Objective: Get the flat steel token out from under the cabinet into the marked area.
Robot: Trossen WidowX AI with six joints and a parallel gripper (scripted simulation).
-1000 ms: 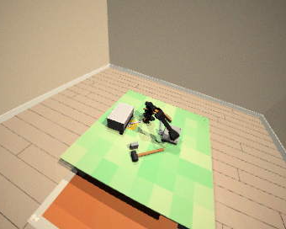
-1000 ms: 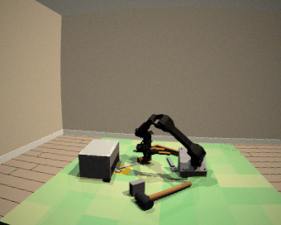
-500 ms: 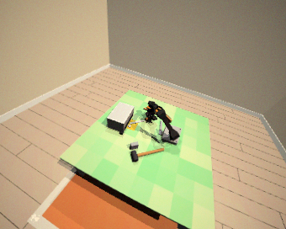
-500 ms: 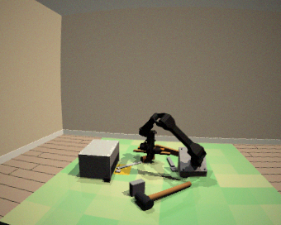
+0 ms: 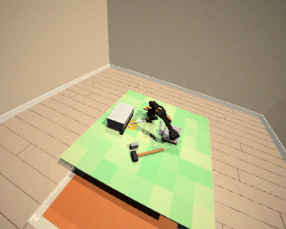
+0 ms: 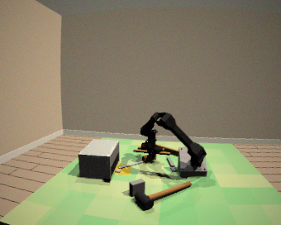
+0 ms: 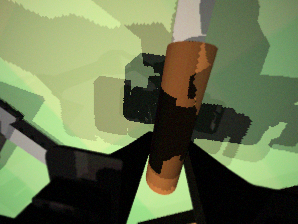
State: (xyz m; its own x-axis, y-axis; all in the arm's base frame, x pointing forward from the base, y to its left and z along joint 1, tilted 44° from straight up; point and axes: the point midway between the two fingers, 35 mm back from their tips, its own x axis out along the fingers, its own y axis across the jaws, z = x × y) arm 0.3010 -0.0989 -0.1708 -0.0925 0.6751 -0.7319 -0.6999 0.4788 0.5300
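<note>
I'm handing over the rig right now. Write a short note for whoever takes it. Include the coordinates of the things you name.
Gripper (image 5: 150,119) (image 6: 149,159) (image 7: 167,138): shut on the wooden handle (image 7: 182,65) of a tool with a pale shaft (image 5: 139,122) (image 6: 131,165) (image 7: 187,22).
Places: shaft reaches over the yellow marked area (image 5: 135,125) (image 6: 126,169) toward the cabinet (image 5: 121,113) (image 6: 96,165). Mallet (image 5: 150,152) (image 6: 169,192) and grey block (image 5: 134,146) (image 6: 137,188) lie away from it.
Done: tool in hand.
Unsure: whether the small pale piece at the area's cabinet-side edge is token or tool tip.
Left: confirm token flat, free and wholly inside; put tool down clear; open, withdraw.
</note>
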